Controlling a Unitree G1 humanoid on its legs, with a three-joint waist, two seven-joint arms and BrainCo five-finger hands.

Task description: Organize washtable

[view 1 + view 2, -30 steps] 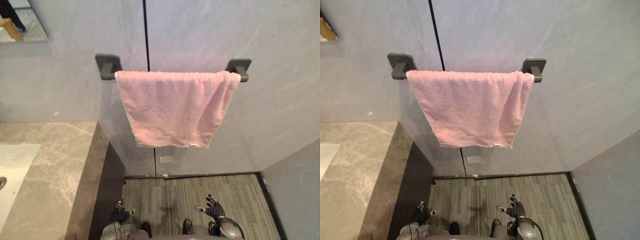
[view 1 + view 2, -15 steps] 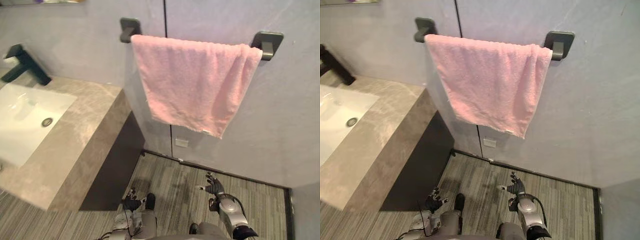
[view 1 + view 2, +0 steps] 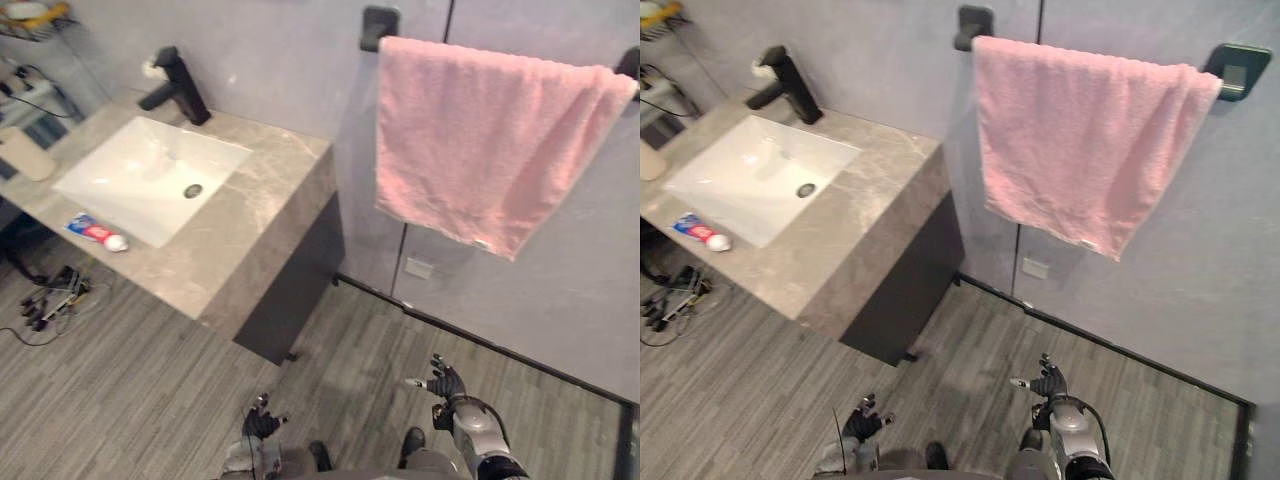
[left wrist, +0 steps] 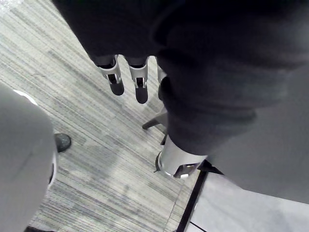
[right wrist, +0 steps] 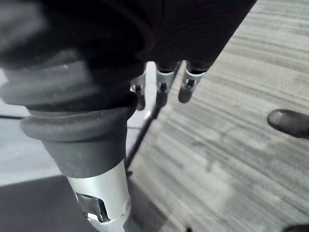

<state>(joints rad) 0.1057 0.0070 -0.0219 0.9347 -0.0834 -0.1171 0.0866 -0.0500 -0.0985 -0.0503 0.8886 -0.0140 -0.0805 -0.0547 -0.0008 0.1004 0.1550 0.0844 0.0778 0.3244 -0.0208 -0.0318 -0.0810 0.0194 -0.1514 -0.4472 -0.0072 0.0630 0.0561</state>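
**Grey stone surface carries basin, tap and one tube**

A marbled grey surface (image 3: pixel 262 200) juts from the wall above a dark base. A white rectangular basin (image 3: pixel 140 170) is sunk into it, with a black faucet (image 3: pixel 178 86) upright at its back edge. A red-and-blue toothpaste tube (image 3: pixel 97 232) lies on the front rim, just beside the basin.

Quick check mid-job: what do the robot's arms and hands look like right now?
The left hand and right hand match: silver fingers with dark tips, a dark ribbed cover over each wrist and hand back, silver-grey arms behind.
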